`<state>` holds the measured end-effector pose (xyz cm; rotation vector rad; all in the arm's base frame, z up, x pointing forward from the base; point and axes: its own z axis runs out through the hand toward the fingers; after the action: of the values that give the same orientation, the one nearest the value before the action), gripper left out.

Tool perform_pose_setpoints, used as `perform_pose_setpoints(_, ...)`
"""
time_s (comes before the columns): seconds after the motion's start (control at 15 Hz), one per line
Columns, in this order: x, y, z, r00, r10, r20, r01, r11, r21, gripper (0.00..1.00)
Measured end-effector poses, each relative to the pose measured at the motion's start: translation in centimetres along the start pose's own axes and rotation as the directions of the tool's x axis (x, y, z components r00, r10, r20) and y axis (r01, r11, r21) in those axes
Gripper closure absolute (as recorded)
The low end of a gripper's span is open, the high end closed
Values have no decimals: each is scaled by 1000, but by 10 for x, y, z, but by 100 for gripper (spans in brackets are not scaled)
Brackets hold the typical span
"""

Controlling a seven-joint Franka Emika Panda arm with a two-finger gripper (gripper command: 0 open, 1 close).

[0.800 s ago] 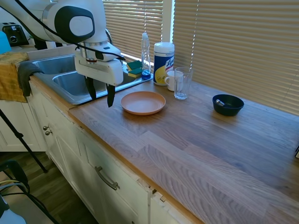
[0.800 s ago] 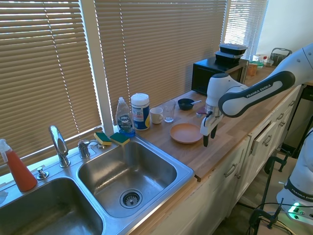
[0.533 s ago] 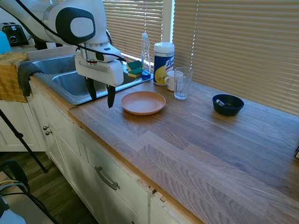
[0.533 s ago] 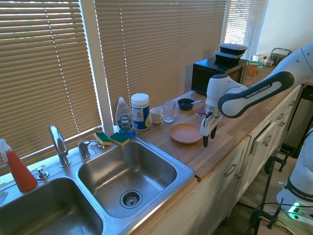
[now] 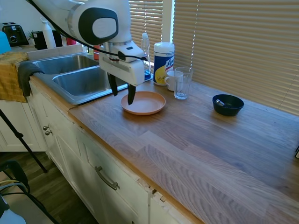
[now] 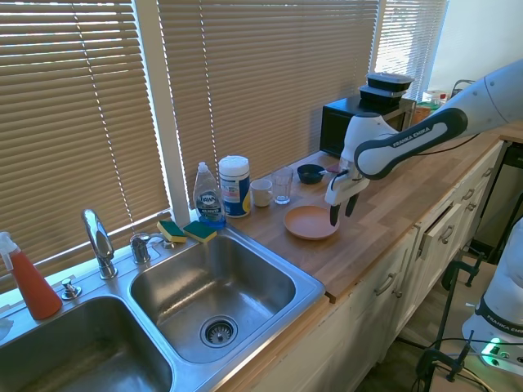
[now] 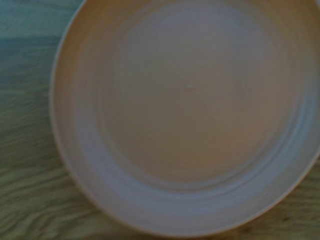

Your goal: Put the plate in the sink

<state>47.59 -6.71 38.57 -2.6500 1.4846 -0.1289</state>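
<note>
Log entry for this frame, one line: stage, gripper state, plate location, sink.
stage: approach | gripper: open, above plate rim, not gripping | plate: flat on countertop, beside sink | sink: near basin has no plate

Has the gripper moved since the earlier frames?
Yes. The gripper, open, has shifted away from the sink side and now hangs over the near edge of the plate.

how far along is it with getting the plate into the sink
Early stage. Done: the gripper is positioned over the plate's edge nearest the counter's front, fingers open. In hand: nothing yet; the plate lies flat on the wooden counter, and the wrist view shows it from directly above. Left: close on the rim, lift, carry it over and set it in a basin. The basin nearest the plate looks empty.
</note>
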Motion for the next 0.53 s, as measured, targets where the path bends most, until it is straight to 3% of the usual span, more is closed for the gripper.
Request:
perform_pose_setpoints(0.2, 50, 8, 4, 998, 61, 11, -61, 998, 19, 0)
perform_pose_setpoints(0.53, 105, 2, 25, 991, 52, 121, -60, 996, 63, 0)
